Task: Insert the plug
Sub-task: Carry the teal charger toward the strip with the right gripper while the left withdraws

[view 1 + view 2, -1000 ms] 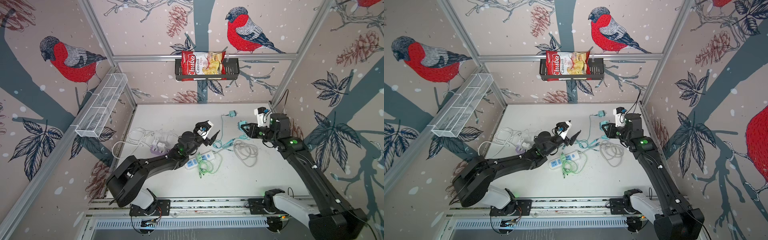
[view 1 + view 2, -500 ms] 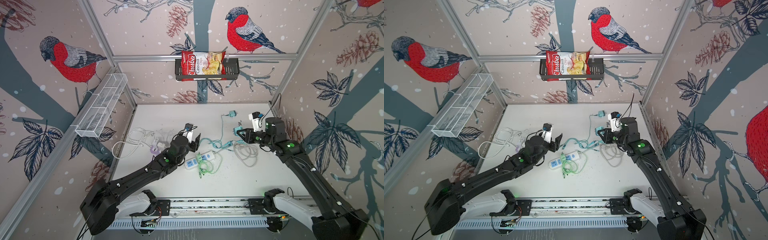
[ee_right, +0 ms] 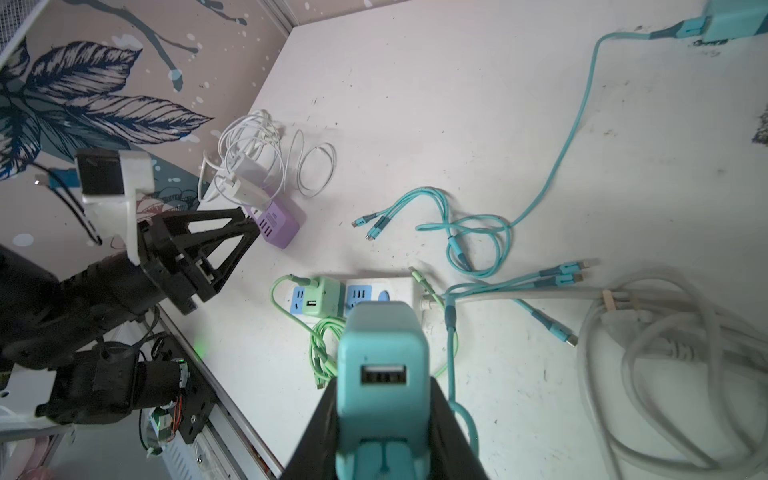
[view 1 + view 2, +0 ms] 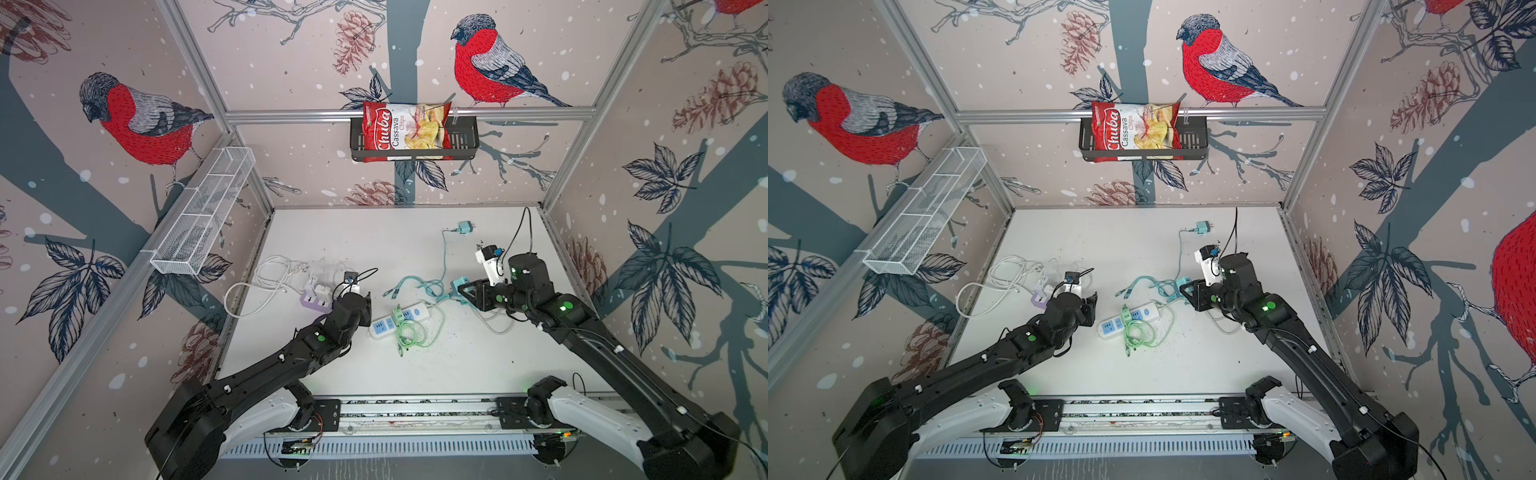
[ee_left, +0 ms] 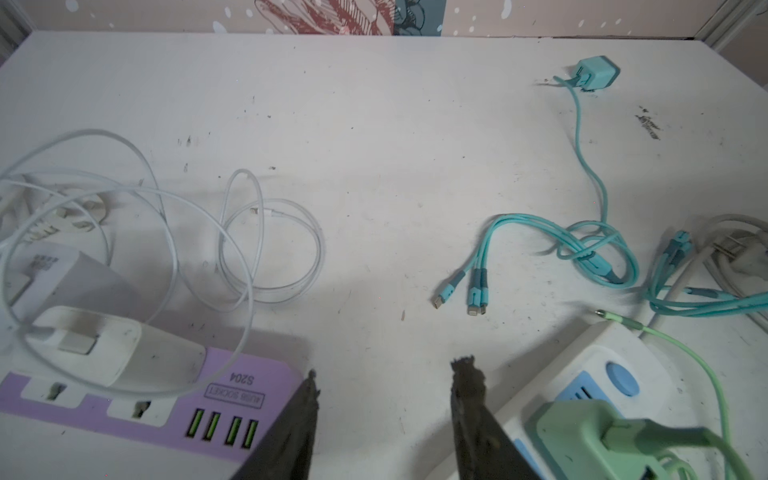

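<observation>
My right gripper (image 3: 382, 390) is shut on the teal plug (image 3: 384, 353), whose USB port faces the wrist camera. In both top views the plug (image 4: 459, 285) (image 4: 1182, 282) hangs just right of the white power strip (image 4: 380, 328) (image 4: 1111, 328), well above the table. A green plug (image 3: 322, 297) sits in that strip (image 3: 399, 291). My left gripper (image 5: 386, 370) (image 4: 362, 300) stands open and empty, low between the purple power strip (image 5: 257, 374) (image 4: 311, 303) and the white strip (image 5: 598, 365).
White chargers and looped white cables (image 5: 266, 249) lie on and behind the purple strip. Teal cables (image 5: 582, 245), a second teal adapter (image 4: 464, 227) at the back, a green cable coil (image 4: 409, 334) and a grey cord (image 3: 665, 332) lie around the white strip.
My left arm has drawn back to the left and lowered beside the purple strip, its jaws narrowing. My right gripper has carried the teal plug down and left toward the white strip.
</observation>
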Controlling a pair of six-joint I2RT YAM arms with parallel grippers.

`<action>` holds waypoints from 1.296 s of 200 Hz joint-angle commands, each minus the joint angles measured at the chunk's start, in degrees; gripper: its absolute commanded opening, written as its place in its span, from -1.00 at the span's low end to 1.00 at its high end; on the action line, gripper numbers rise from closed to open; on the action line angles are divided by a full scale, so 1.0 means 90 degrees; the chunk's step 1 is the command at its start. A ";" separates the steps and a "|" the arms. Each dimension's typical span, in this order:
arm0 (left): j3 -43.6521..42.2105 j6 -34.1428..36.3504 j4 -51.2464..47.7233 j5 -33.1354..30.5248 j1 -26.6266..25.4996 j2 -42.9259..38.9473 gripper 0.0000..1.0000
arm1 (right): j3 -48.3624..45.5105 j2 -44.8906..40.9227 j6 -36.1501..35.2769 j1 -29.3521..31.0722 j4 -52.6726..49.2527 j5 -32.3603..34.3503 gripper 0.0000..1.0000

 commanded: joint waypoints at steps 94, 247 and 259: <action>0.0050 -0.0408 0.0498 0.0308 0.0070 0.0719 -0.05 | 0.1400 -0.0304 0.1348 0.0323 -0.2543 0.5012 -0.80; -0.0275 -0.1528 0.0132 0.0394 0.0076 0.0851 -0.14 | 0.0830 0.1940 0.0169 0.1116 -0.0001 0.1902 -0.83; -0.0253 -0.1553 0.0145 0.0489 0.0081 0.0935 -0.16 | 0.0913 0.1941 0.0134 0.1042 -0.0033 0.2018 -0.83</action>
